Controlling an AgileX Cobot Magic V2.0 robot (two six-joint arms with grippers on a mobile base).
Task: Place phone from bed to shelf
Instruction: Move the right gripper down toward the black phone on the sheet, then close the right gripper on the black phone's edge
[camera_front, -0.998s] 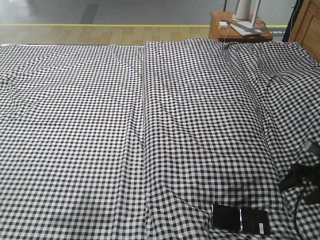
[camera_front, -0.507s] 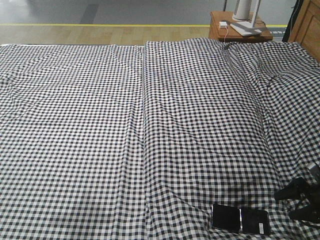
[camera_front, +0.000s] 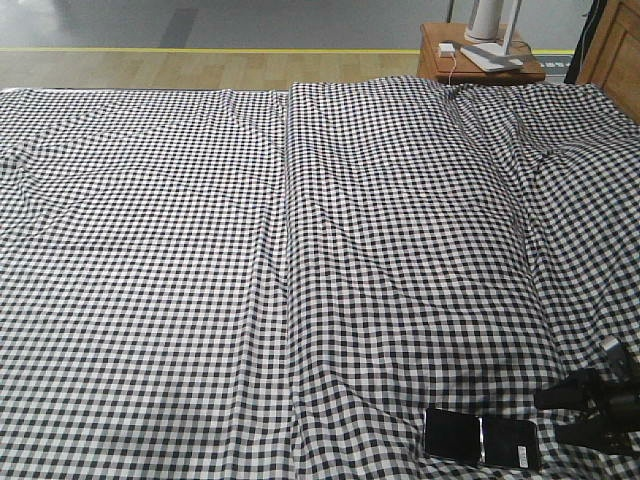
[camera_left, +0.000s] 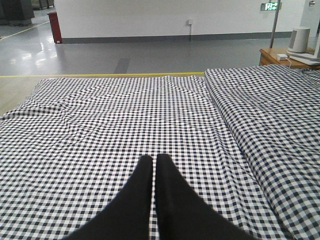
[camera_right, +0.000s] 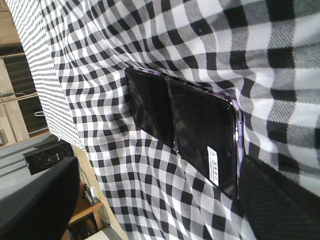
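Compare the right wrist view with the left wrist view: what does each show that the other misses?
Right wrist only: the phone, lying flat, with a white sticker near one end. Left wrist only: the left hand, shut and empty, a yellow floor line and a wooden side table. Both: the checked bed.

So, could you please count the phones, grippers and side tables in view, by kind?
Phones: 1, the phone on the bed.
Grippers: 2, the left gripper and the right gripper.
Side tables: 1, the side table.
Total: 4.
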